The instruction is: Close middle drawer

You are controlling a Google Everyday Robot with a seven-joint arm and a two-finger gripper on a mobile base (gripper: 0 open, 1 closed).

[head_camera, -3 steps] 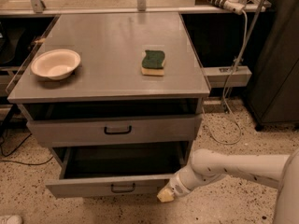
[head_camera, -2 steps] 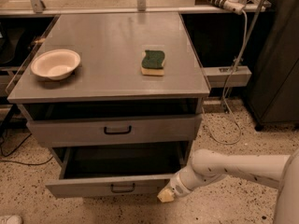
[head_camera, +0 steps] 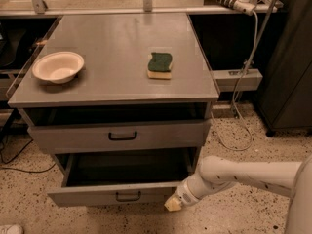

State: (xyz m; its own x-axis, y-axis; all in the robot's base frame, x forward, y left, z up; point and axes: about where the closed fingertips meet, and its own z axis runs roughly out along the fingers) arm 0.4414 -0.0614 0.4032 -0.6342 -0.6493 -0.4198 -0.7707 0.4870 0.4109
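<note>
The middle drawer (head_camera: 87, 195) is the grey one with a small black bar handle (head_camera: 127, 196). It stands pulled well out of the cabinet, and its dark inside (head_camera: 126, 167) shows. My gripper (head_camera: 174, 204), on the white arm (head_camera: 243, 177) coming from the right, is at the right end of this drawer's front, touching or very close to it. The upper drawer (head_camera: 73, 138) above it is pulled out a little. The lowest drawer is out of view.
On the grey cabinet top (head_camera: 117, 82) sit a cream bowl (head_camera: 58, 67) at the left and a green-and-yellow sponge (head_camera: 160, 65) at the right. A cable (head_camera: 243, 82) hangs down at the right, next to a dark cabinet (head_camera: 287, 82). The floor is speckled.
</note>
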